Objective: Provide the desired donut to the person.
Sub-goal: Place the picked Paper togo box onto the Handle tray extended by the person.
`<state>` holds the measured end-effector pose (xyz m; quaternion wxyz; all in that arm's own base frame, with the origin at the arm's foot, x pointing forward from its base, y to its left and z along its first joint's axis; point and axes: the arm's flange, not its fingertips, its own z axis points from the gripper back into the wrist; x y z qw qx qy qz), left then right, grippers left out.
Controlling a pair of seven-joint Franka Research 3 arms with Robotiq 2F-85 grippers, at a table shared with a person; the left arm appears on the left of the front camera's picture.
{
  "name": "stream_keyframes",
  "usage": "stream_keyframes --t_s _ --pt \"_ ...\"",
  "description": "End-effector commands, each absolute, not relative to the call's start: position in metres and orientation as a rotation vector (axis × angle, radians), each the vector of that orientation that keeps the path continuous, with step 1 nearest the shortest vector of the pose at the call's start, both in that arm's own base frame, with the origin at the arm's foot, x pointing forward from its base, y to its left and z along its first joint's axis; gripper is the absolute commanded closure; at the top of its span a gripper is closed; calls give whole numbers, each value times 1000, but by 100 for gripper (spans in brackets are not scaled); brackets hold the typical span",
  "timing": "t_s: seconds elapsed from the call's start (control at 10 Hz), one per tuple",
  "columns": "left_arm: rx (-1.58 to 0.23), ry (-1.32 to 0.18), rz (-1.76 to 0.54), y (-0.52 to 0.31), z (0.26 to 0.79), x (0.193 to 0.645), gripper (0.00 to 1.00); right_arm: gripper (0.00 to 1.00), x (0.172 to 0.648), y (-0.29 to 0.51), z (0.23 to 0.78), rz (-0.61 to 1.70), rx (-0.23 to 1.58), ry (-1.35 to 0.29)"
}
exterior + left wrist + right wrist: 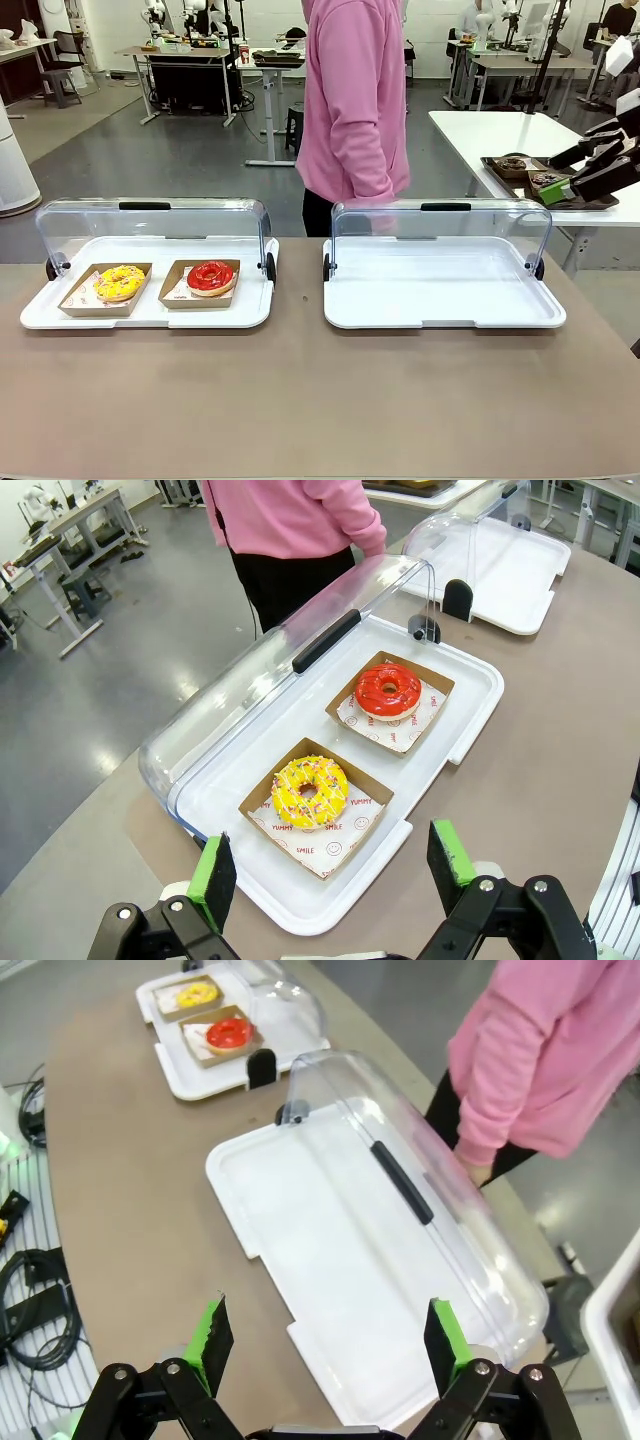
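My left gripper (330,875) hangs off to the left of the left tray (470,725), fingers spread wide with nothing between them, and my right gripper (325,1345) is spread just as wide and empty off to the right of the right tray (250,1210), which holds nothing. Both clear lids are flipped up toward the far side. The yellow sprinkled donut (310,792) sits in its cardboard boat closest to my left fingers; the red glazed donut (388,690) sits in its own boat just beside it, farther along the same tray. The person (352,100) in the pink hoodie stands at the far side, between the two trays, one hand (478,1172) low by the right lid. Nothing I can see tells me which donut they want, so my main risk is reaching for the wrong one. The boats are shallow and light; a pinch on one wall could tip the donut out, and squeezing the donut itself would smear the glaze.
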<state>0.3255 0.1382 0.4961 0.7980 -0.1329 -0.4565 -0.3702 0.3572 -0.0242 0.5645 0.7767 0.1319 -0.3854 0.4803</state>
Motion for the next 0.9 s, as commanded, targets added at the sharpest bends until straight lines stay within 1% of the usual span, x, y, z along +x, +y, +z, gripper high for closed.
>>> stream_keyframes --t_s 0.0,0.2,0.6,0.7,0.8 --pt "-289 -996 -804 140 495 326 0 0 351 -20 558 1049 268 -920" --pt "-289 -996 -804 140 495 326 0 0 351 -20 559 1062 267 -954" --pt "-289 -996 -804 140 495 326 0 0 355 -17 558 1073 291 -969" --pt "-289 -996 -804 140 495 326 0 0 361 -15 557 1017 296 -929" --pt "-289 -996 -804 140 495 326 0 0 352 -17 569 1068 275 -914"
